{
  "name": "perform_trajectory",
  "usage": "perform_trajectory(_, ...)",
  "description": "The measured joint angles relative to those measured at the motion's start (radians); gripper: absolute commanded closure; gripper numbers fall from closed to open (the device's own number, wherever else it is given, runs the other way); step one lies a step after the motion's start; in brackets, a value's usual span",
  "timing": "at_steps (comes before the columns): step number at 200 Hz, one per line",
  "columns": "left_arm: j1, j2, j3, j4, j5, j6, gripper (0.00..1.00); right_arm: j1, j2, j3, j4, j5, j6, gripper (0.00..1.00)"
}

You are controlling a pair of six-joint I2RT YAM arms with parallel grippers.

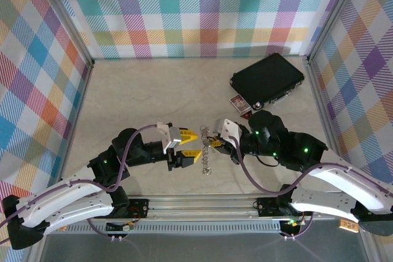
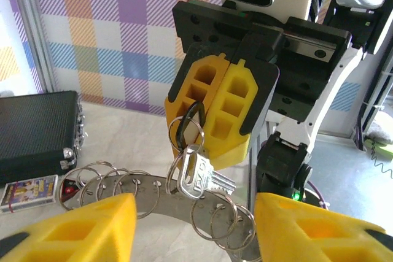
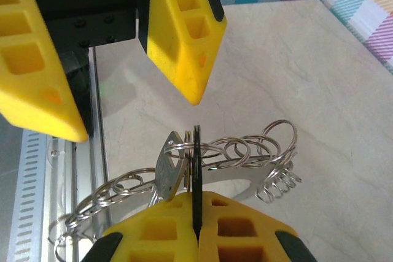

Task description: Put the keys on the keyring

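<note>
The right gripper point(image 1: 216, 143) sits right of the table's middle, about midway from front to back. Its yellow jaws are clenched flat on a thin black loop point(image 2: 191, 119) at the top of the keyring point(image 2: 153, 193). The keyring is a curved silvery band strung with many wire rings. From above it shows as a thin strand hanging below the right gripper, between the two arms. A silver key point(image 2: 201, 177) dangles on one of those rings, just under the black loop and touching the band.

The left gripper point(image 1: 188, 145) faces it from the left, just beside the hanging strand. Its jaws are spread apart and released, holding nothing.

On the pale table point(image 1: 153, 96), a black case point(image 1: 267, 78) lies at the far right. A small card box point(image 1: 239, 104) rests just in front of the case, well apart from the keyring.
</note>
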Motion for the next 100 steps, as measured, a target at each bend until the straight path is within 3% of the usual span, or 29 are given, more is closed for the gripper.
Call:
perform_trajectory(30,0.000,-0.025,-0.029,0.000,-0.019,-0.021,0.16,0.000,0.038,0.025,-0.035,0.022,0.000,1.00)
perform_trajectory(69,0.000,-0.058,-0.060,-0.006,-0.103,-0.024,0.00,0.000,0.113,0.074,-0.063,0.060,0.008,1.00)
perform_trajectory(100,0.000,-0.090,-0.085,-0.006,-0.176,-0.038,0.00,-0.016,0.179,0.106,-0.076,0.087,0.027,1.00)
